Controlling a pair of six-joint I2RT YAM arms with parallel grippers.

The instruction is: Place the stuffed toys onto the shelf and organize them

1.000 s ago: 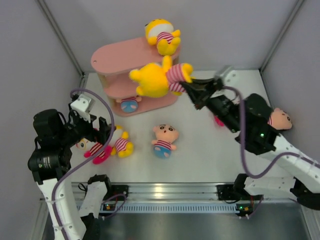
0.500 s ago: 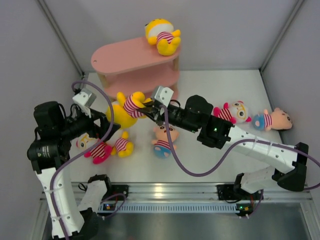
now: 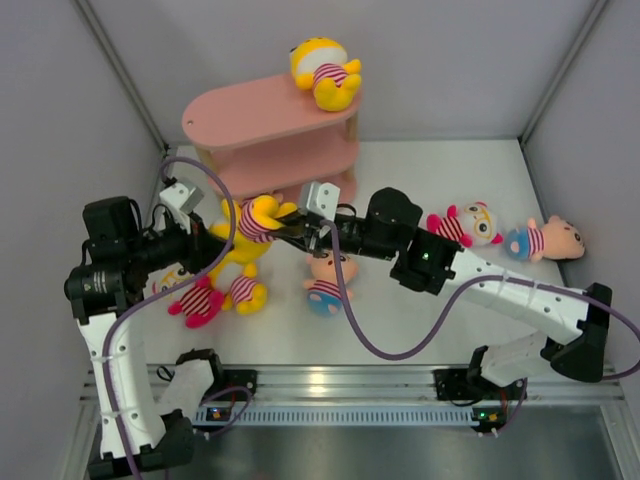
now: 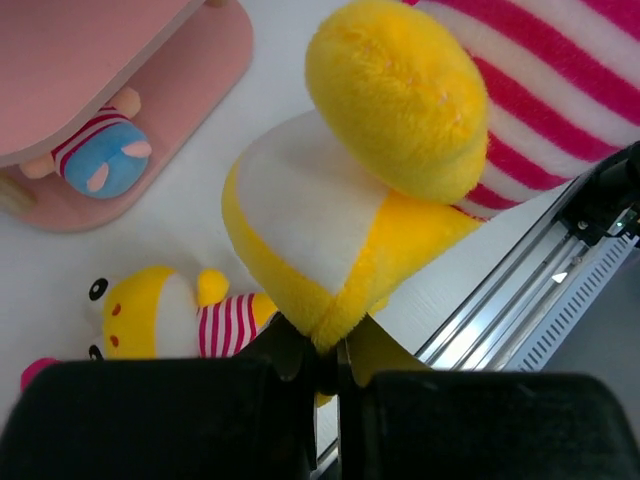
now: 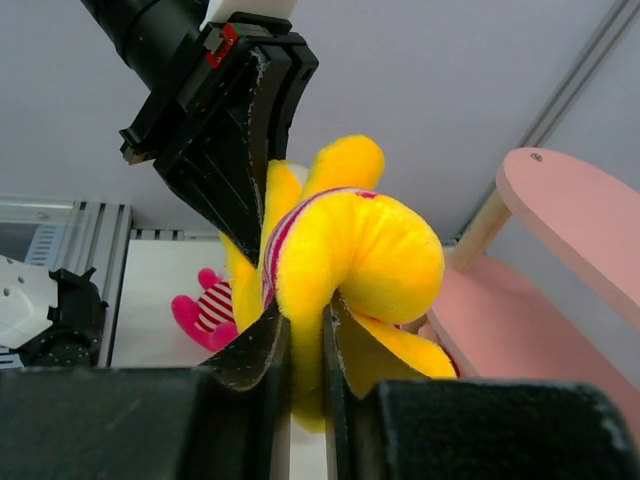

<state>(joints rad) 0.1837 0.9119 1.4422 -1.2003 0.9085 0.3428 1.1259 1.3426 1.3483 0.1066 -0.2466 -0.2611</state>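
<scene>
A yellow stuffed toy [image 3: 247, 232] in a red-and-white striped shirt hangs above the table in front of the pink shelf [image 3: 270, 115], held from both sides. My left gripper [image 3: 214, 250] is shut on a fold of its yellow plush [image 4: 370, 180]; the jaws pinch it tight [image 4: 335, 345]. My right gripper [image 3: 284, 228] pinches one yellow limb [image 5: 350, 250] between its fingers [image 5: 305, 340]. Another yellow toy [image 3: 322, 72] lies on the shelf's top board. A blue-bottomed toy [image 4: 100, 165] sits on the lowest tier.
On the table lie a pink-limbed toy [image 3: 195, 298], a yellow toy [image 3: 246, 291], a peach-faced toy [image 3: 326, 284], a pink toy [image 3: 466, 224] and another peach-faced toy [image 3: 546, 240] at far right. Grey walls enclose the table; a metal rail [image 3: 330, 382] runs along the near edge.
The right arm swung the yellow toy from beside the shelf down and left to the left arm. The left gripper stayed about in place and shut on the plush.
</scene>
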